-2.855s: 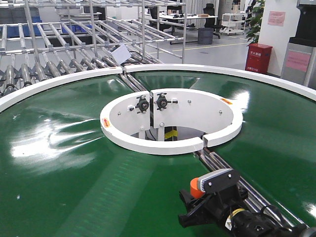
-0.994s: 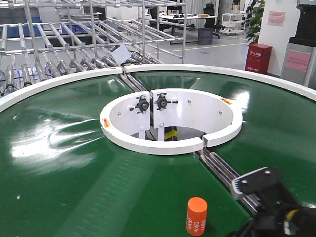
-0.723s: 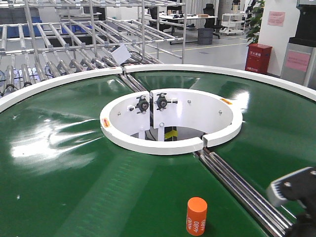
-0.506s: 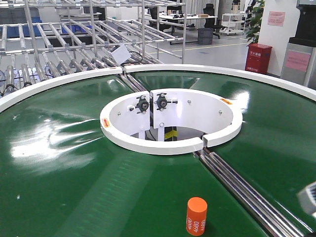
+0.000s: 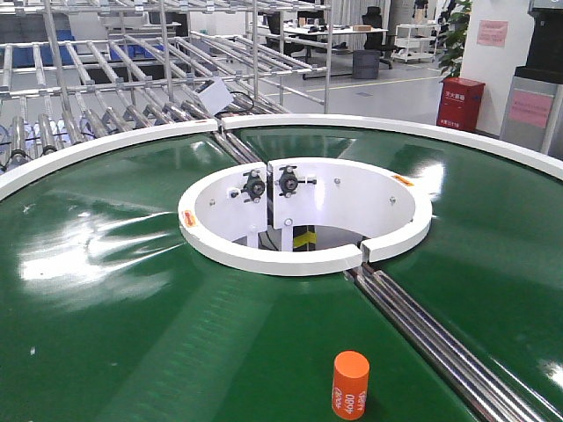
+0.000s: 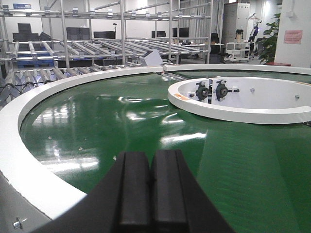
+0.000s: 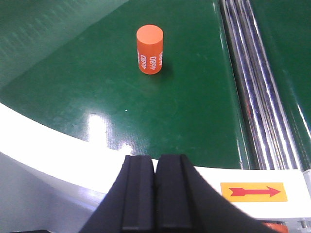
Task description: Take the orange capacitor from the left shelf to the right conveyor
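Orange capacitor (image 5: 350, 385) upright on green conveyor belt (image 5: 132, 290), flat top up, both tools (image 6: 149, 187) (image 7: 155, 191) apparently pressed together.

The conveyor (image 5: 114, 290), a glossy dark green belt with a white rim, carries one upright orange capacitor (image 5: 350, 384) standing near the steel rollers (image 5: 431, 338), well apart from the white central ring (image 5: 290, 259).

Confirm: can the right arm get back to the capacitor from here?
Probably yes. The capacitor stands upright on bare green belt, straight ahead of the right gripper, nothing between. Its fingers are shut, so they'd need opening first.
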